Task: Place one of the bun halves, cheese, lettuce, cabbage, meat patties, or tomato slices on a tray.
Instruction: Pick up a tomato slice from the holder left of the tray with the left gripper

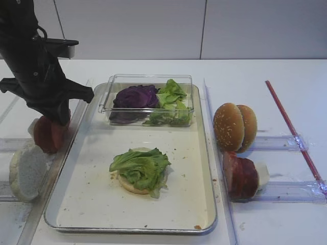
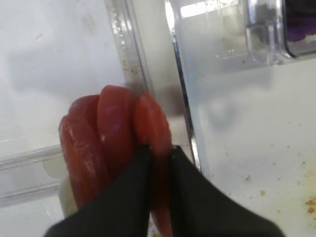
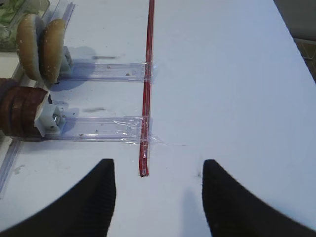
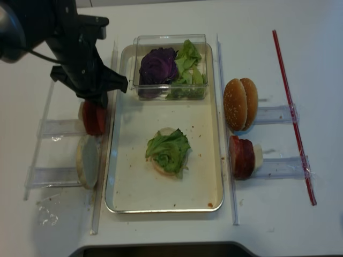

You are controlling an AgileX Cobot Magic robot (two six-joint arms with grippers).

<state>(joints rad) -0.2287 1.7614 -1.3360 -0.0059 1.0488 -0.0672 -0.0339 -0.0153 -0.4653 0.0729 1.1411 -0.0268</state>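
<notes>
Left wrist: pincer (image 2: 159, 163) hides tomato slices' (image 2: 116, 143) lower edges.

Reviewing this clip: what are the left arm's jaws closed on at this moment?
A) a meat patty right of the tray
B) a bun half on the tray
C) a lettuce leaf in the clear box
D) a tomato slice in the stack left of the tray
D: the left wrist view shows the left gripper with its jaws pinched on one of the tomato slices, beside the tray.
</notes>
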